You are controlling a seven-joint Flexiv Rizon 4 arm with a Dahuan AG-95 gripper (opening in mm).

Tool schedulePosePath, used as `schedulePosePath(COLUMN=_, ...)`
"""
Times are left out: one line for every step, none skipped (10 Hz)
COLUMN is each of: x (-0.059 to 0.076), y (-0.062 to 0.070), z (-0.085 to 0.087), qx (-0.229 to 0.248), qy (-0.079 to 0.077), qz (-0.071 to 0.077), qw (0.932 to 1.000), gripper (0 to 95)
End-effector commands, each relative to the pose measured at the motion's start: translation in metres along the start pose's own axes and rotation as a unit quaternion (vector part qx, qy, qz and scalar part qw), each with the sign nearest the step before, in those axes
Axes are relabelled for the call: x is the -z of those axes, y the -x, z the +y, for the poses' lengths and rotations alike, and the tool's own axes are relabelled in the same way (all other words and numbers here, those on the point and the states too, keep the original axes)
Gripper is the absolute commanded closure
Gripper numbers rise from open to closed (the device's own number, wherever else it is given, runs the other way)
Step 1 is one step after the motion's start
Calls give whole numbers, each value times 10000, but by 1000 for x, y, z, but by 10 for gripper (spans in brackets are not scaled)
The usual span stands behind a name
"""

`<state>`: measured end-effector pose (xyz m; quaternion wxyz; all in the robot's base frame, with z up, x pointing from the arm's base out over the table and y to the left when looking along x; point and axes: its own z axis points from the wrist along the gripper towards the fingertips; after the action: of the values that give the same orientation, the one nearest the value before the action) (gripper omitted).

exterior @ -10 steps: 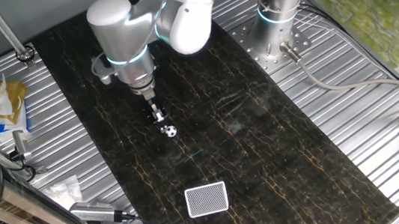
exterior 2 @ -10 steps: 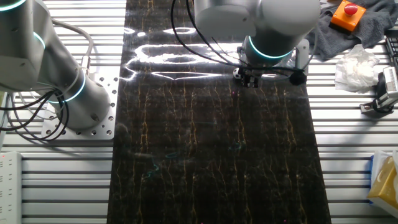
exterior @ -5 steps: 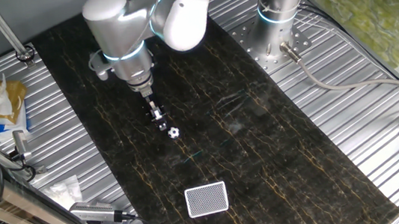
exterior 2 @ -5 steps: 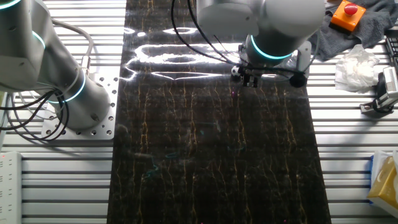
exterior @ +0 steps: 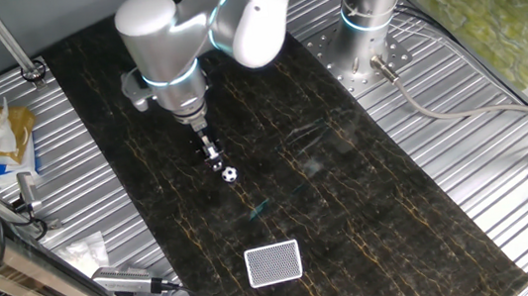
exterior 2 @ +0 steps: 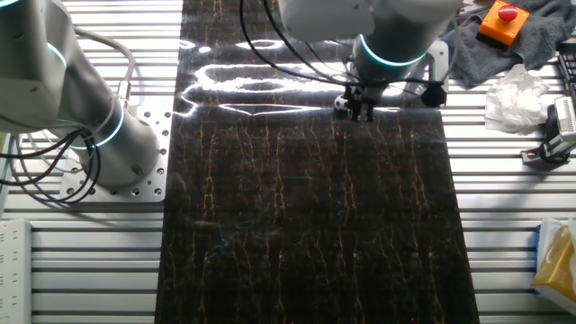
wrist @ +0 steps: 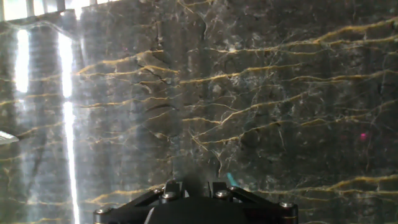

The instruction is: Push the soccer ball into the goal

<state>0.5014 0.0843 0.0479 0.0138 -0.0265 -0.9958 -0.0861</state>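
The gripper [exterior: 212, 159] stood low over the dark marble mat [exterior: 351, 208], its narrow fingers slightly apart with nothing between them. The soccer ball [exterior: 230, 174] lay just beside its tip, the goal [exterior: 273, 263] well apart.

A: What do we see besides the job stuff?
B: Dark marbled mat [exterior: 351, 208] on the ribbed desk [exterior: 506, 170], yellow packet [exterior: 4, 138] at one edge.
A: Other side?
B: Orange box w/ red button [exterior 2: 502, 20] on grey cloth [exterior 2: 531, 40], crumpled tissue [exterior 2: 513, 94] nearby.
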Motion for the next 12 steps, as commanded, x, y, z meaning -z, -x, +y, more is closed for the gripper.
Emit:
schedulePosePath(x=0, y=0, z=-1, qx=82, qy=35, qz=27, qw=10000, gripper=760)
schedulePosePath(x=0, y=0, z=-1, qx=321, qy=2, qz=57, qw=9995, gripper=760)
schedulePosePath(x=0, y=0, z=-1, qx=559, qy=-28, qz=47, qw=9984, gripper=760)
schedulePosePath(x=0, y=0, z=-1, qx=744, qy=-57, qz=53, qw=9972, gripper=760)
schedulePosePath(x=0, y=0, z=-1, qx=1037, qy=-39, qz=46, qw=9946, gripper=760)
schedulePosePath(x=0, y=0, z=-1, qx=1244, qy=-4, qz=45, qw=9922, gripper=760)
schedulePosePath(x=0, y=0, z=-1, qx=1377, qy=4, qz=47, qw=9905, gripper=760)
schedulePosePath(x=0, y=0, z=-1, qx=1243, qy=0, qz=75, qw=9922, gripper=760)
schedulePosePath(x=0, y=0, z=-1, qx=1320, qy=-95, qz=74, qw=9912, gripper=760)
schedulePosePath(x=0, y=0, z=-1, qx=1340, qy=-95, qz=77, qw=9909, gripper=760)
schedulePosePath(x=0, y=0, z=-1, qx=1347, qy=-93, qz=85, qw=9908, gripper=760)
schedulePosePath(x=0, y=0, z=-1, qx=1360, qy=-95, qz=95, qw=9906, gripper=760)
